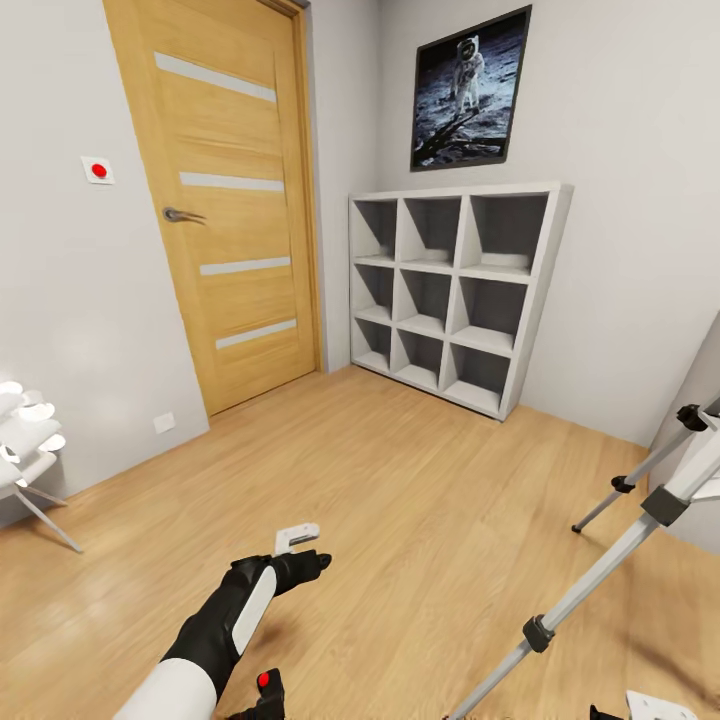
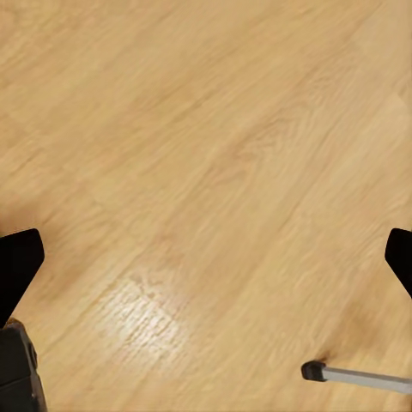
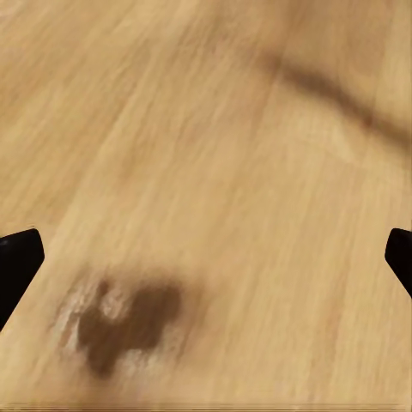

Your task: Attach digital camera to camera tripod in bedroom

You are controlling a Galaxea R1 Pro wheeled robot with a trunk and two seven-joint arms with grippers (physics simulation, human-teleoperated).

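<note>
Camera tripod (image 1: 600, 570) legs at right, no legible writing, astronaut poster (image 1: 470, 90)

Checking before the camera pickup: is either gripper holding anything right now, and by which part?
Nothing is held. Both wrist views show the jaws wide apart over bare floor.

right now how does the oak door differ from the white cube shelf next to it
The oak door is warm light wood with four pale horizontal strips and a metal lever handle; the white cube shelf is plain white with grey insides. The door is tall and flat, running out of the top of the head view, while the shelf is low and deep, split into nine open cubes. The door is shut. Both stand against light grey walls on the wood floor.
</note>
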